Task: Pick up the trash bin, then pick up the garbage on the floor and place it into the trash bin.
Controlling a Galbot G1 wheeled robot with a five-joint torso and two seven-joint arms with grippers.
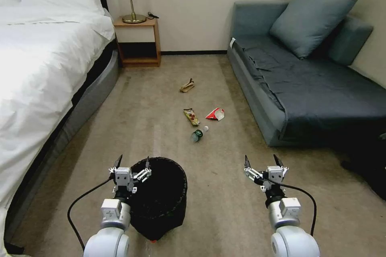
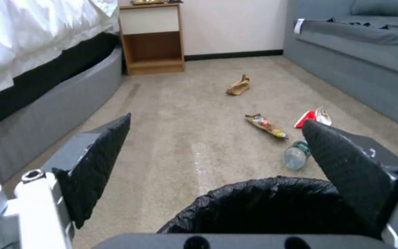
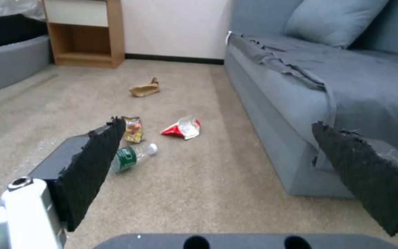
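Observation:
The round black trash bin (image 1: 161, 196) with its glossy liner stands on the carpet close in front of me; its rim (image 2: 273, 200) shows in the left wrist view. My left gripper (image 1: 132, 164) hangs open over the bin's left rim, one finger on each side of it. My right gripper (image 1: 263, 162) is open over bare carpet to the bin's right. The garbage lies farther ahead: a clear bottle with a green label (image 1: 199, 133) (image 3: 132, 155) (image 2: 296, 156), a yellow-brown snack wrapper (image 1: 191, 116) (image 3: 133, 129) (image 2: 266, 126), a red-and-white wrapper (image 1: 216, 114) (image 3: 182, 127) (image 2: 313, 117) and a tan scrap (image 1: 187, 85) (image 3: 144, 89) (image 2: 239, 85).
A white bed (image 1: 44, 68) runs along the left. A grey sofa (image 1: 309, 84) with a cushion lines the right. A wooden nightstand (image 1: 138, 42) with a lamp stands at the far wall. Open carpet lies between bed and sofa.

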